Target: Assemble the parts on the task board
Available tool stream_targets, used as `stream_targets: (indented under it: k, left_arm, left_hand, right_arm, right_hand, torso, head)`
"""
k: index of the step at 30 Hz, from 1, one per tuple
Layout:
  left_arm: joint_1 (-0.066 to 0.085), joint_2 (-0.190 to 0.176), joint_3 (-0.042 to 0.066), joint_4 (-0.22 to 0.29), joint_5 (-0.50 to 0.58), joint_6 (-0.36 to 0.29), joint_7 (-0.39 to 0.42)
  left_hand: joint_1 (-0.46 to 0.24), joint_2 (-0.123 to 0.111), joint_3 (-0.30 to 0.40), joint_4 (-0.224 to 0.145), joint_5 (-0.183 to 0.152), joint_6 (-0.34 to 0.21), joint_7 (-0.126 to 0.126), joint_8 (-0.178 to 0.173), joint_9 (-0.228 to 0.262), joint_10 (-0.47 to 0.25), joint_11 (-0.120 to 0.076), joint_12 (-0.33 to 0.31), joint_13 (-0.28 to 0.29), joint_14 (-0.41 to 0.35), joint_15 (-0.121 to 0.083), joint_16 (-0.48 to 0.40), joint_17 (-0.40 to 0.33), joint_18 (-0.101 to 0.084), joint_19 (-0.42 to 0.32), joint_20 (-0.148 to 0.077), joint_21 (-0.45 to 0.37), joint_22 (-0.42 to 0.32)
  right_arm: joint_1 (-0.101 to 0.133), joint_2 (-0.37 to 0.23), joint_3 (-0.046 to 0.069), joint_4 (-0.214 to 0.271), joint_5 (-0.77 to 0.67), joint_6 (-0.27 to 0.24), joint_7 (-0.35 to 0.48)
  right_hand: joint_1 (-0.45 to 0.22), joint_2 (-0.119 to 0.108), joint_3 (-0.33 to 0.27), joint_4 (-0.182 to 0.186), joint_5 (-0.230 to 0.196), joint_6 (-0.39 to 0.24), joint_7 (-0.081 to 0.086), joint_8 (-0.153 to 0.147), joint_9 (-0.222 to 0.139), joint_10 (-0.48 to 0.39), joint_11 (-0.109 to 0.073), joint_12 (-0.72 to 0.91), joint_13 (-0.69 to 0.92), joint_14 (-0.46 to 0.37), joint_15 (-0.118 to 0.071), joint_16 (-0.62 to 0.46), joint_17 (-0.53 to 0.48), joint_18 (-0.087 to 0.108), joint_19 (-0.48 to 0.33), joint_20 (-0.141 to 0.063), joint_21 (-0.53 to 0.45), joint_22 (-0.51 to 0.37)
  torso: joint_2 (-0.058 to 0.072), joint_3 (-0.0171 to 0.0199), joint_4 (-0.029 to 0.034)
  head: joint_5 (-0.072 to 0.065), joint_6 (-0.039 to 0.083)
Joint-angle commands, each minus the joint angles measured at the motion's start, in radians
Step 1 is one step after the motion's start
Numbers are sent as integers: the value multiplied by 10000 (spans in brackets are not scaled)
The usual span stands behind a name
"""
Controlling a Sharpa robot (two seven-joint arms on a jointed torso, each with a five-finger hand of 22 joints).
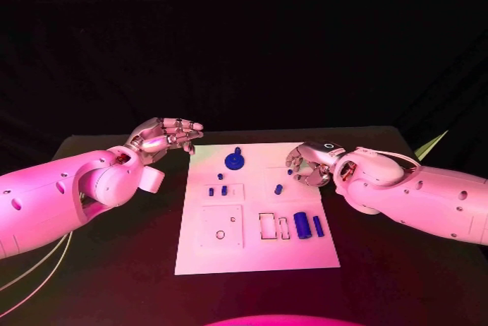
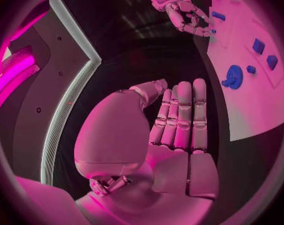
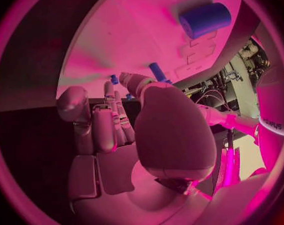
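The white task board lies in the middle of the black table. On it stand a blue gear-like piece, several small blue pegs, one peg near the right side, and a thick blue cylinder beside a thinner one. My left hand hovers off the board's far left corner, fingers straight and together, holding nothing; its palm faces back toward me. My right hand is over the board's far right edge, fingers curled toward the thumb, nothing seen in them.
The board has empty rectangular recesses left of the cylinders and a square plate with a hole. Black table surrounds the board on all sides. The thick cylinder and the peg lie nearer to me than my right hand's fingers.
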State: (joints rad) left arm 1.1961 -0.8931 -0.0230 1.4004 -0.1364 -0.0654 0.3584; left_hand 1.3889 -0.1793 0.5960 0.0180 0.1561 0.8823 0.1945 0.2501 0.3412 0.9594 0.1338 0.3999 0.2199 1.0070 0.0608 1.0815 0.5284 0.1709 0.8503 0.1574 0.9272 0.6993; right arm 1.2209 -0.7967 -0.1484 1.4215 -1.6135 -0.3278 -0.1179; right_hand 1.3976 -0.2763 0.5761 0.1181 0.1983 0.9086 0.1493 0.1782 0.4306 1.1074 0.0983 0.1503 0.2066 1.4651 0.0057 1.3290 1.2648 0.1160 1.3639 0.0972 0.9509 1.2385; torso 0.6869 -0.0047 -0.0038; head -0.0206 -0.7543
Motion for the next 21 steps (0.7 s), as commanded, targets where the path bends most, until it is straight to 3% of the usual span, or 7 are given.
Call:
stream_targets:
  k: [1, 10, 21]
  left_arm:
    - [-4, -30, 11, 105, 56, 25, 93]
    - [-6, -132, 11, 209, 80, -3, 123]
    - [-5, -172, 11, 249, 83, -18, 75]
  left_hand:
    - [-201, 6, -249, 5, -49, -95, 21, 205, 5, -64, -16, 13, -108, -108, -7, -176, -108, 144, 29, -3, -153, -146]
    - [-183, 10, -256, -2, -46, -97, 21, 213, 5, -56, -18, 20, -110, -110, -9, -187, -114, 144, 40, -6, -168, -158]
    - [-161, 10, -275, -8, -43, -126, 35, 214, -2, -61, -12, 22, -117, -118, -9, -215, -129, 142, 60, -12, -201, -184]
  right_arm:
    - [-50, 105, -1, -125, -189, -34, -152]
    - [-125, 344, -4, -311, -326, -15, -253]
    - [-169, 514, -6, -481, -335, 102, -286]
  right_hand:
    - [-99, 99, 376, -153, -260, 540, 118, 172, -87, -70, -3, -145, -141, 393, 83, 166, 201, -79, 233, 20, 225, 182]
    - [-155, 194, 554, -222, -248, 679, 84, 196, -85, 151, -33, -198, -270, 440, 65, 305, 353, -109, 310, 20, 459, 342]
    - [-157, 650, 872, -593, -219, 1123, -55, 405, 39, 774, -193, -245, -441, 454, -59, 382, 421, -147, 397, -80, 769, 599]
  torso:
    - [12, 3, 2]
    - [31, 17, -5]
    - [24, 23, -1]
  head:
    - [-18, -27]
    - [-26, -73]
    - [-36, -126]
